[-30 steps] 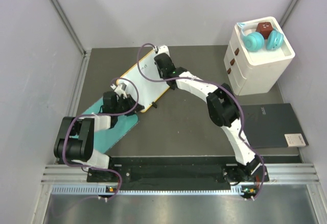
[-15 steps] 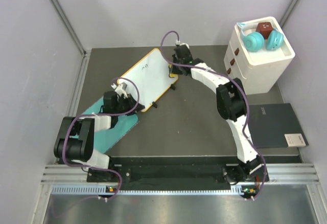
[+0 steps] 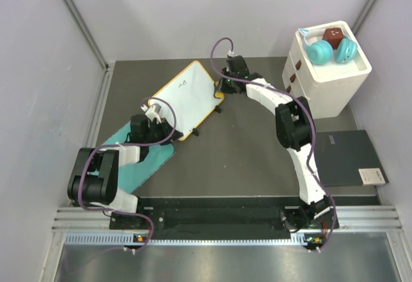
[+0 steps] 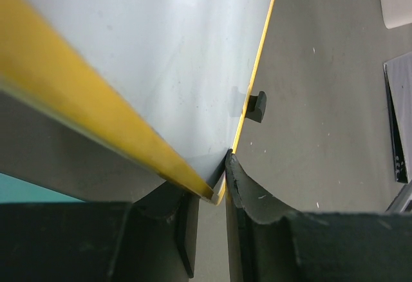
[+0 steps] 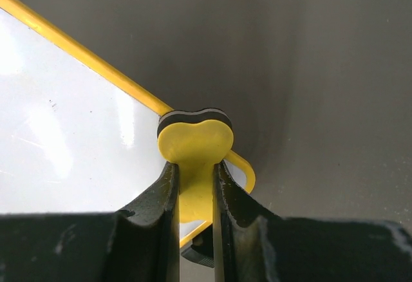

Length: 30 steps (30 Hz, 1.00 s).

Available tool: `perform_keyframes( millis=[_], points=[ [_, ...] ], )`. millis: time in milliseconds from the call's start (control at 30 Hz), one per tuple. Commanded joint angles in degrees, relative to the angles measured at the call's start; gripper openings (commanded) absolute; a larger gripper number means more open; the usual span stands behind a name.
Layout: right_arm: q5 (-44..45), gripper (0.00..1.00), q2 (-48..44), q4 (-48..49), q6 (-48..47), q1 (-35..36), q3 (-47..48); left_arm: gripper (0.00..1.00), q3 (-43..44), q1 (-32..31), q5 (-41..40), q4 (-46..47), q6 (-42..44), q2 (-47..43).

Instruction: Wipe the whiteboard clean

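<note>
Right pincer [image 5: 195,169] clamps eraser [image 5: 195,137], lower half hidden | whiteboard [image 5: 64,153] cut off

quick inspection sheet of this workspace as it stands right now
surface: dark grey table, matte
job's things: whiteboard mostly clean, small black marks near its far end; yellow heart eraser at its right corner
clutter: teal mat; dark notebook; white drawer unit carrying teal headphones and a brown cube
grippers: left pincer shut on the whiteboard's near corner; right pincer shut on the eraser
cables: purple cables loop along both arms
surroundings: grey walls
</note>
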Motion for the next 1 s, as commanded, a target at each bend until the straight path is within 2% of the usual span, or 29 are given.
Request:
perform_keyframes(
  millis=[0,667,800,967],
  points=[
    [-2.55,0.0,-1.23,-0.42,0.2,5.01,-1.0,0.0,-0.44,-0.22,-4.96,-1.59,5.09,-0.22],
    [-0.52,0.0,3.42,2.84,-2.44,17.14,14.82,0.0,-0.08,-1.27,-5.58,-2.29,5.71,-0.13],
    [2.46,0.0,5.26,1.97,-1.21,17.32,16.83,0.0,-0.08,-1.44,-5.75,-2.38,5.8,-0.39],
    [6.23,0.0,7.11,0.73,2.12,13.82,18.07,0.0,-0.08,-1.45,-5.93,-2.38,5.8,-0.48]
  ],
)
